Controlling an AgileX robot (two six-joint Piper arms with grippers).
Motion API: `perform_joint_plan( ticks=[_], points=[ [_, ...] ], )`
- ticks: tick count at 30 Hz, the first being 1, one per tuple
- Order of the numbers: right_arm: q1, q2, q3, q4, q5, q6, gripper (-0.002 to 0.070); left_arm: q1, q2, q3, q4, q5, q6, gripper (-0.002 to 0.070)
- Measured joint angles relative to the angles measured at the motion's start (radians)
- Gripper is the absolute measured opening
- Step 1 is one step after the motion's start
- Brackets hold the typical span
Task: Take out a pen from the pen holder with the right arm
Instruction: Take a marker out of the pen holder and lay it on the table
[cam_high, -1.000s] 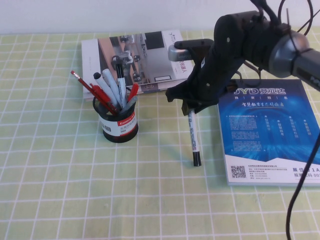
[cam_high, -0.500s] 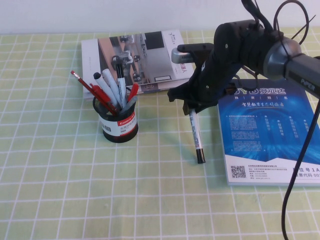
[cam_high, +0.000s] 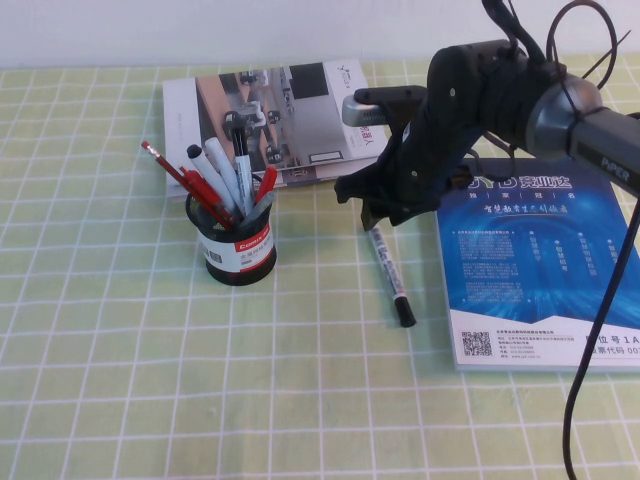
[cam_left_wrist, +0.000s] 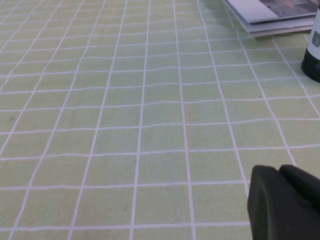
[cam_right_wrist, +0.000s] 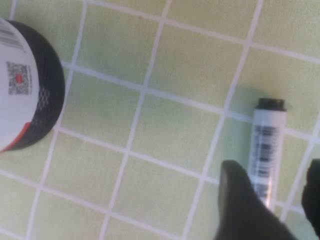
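Note:
A black mesh pen holder (cam_high: 238, 252) with a white label stands left of centre and holds several red, black and white pens (cam_high: 228, 180). One white marker pen (cam_high: 390, 280) with a black cap lies flat on the green checked cloth, to the holder's right. My right gripper (cam_high: 374, 214) hovers low over the marker's upper end, open. In the right wrist view the marker (cam_right_wrist: 267, 150) sits loose between the spread fingers (cam_right_wrist: 239, 200), with the holder (cam_right_wrist: 25, 85) off to one side. My left gripper (cam_left_wrist: 285, 205) hangs over bare cloth, far from the pens.
A blue booklet (cam_high: 540, 260) lies just right of the marker. A grey-white magazine (cam_high: 270, 115) lies behind the holder. The holder's base (cam_left_wrist: 312, 55) and the magazine's corner (cam_left_wrist: 272, 15) show in the left wrist view.
The right gripper has opened and let go of the marker. The marker went from hanging tilted in the grip to lying flat on the cloth.

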Motion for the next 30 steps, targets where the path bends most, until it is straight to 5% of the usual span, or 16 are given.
perform_joint_plan(
  ticks=[5,15,30],
  points=[
    [0.019,-0.028,0.014,-0.032,0.029,0.000,0.0223,0.000,0.000,0.000,0.000,0.000,0.000,-0.0005],
    [0.111,-0.410,0.357,-0.064,-0.068,0.000,0.0002,0.000,0.000,0.000,0.000,0.000,0.000,-0.0005],
    [0.115,-1.108,0.932,-0.081,-0.116,0.000,-0.0012,0.000,0.000,0.000,0.000,0.000,0.000,-0.0005]
  ],
)
